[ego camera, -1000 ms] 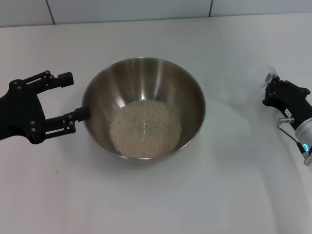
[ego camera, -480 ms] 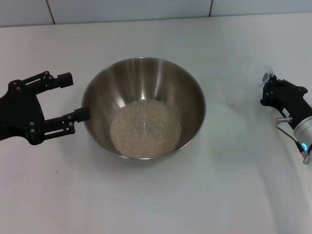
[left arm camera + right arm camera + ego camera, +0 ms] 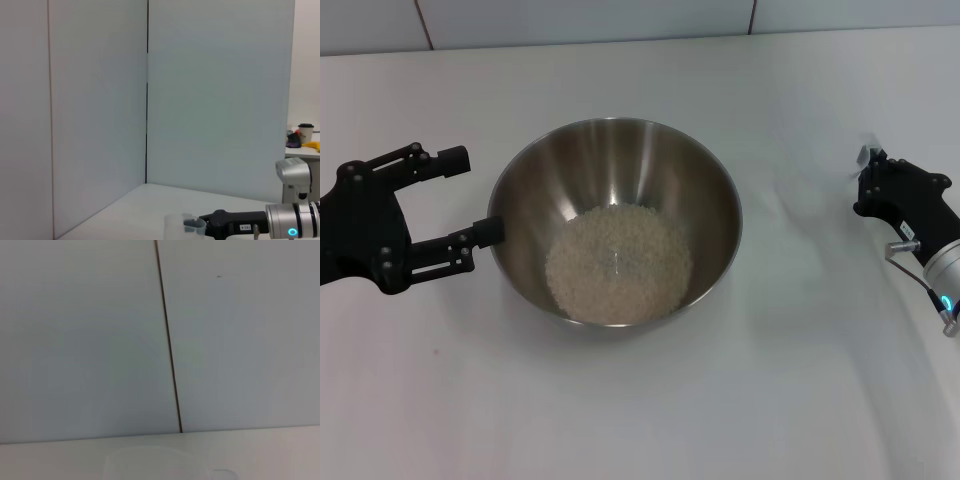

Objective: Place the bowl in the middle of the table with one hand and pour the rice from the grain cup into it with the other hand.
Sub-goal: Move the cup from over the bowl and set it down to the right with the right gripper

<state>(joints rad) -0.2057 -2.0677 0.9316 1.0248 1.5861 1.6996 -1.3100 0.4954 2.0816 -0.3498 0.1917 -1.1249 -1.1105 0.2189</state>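
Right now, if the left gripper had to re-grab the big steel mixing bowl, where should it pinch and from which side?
Probably the thin rim nearest the left gripper, coming in from the robot's left. The shiny stainless-steel mixing bowl is too wide to span, so one open finger should go inside the wall and one outside. It sits upright holding the pale rice; keep it level.

The white table [image 3: 620, 400] carries the steel bowl [image 3: 710, 200] at its middle.
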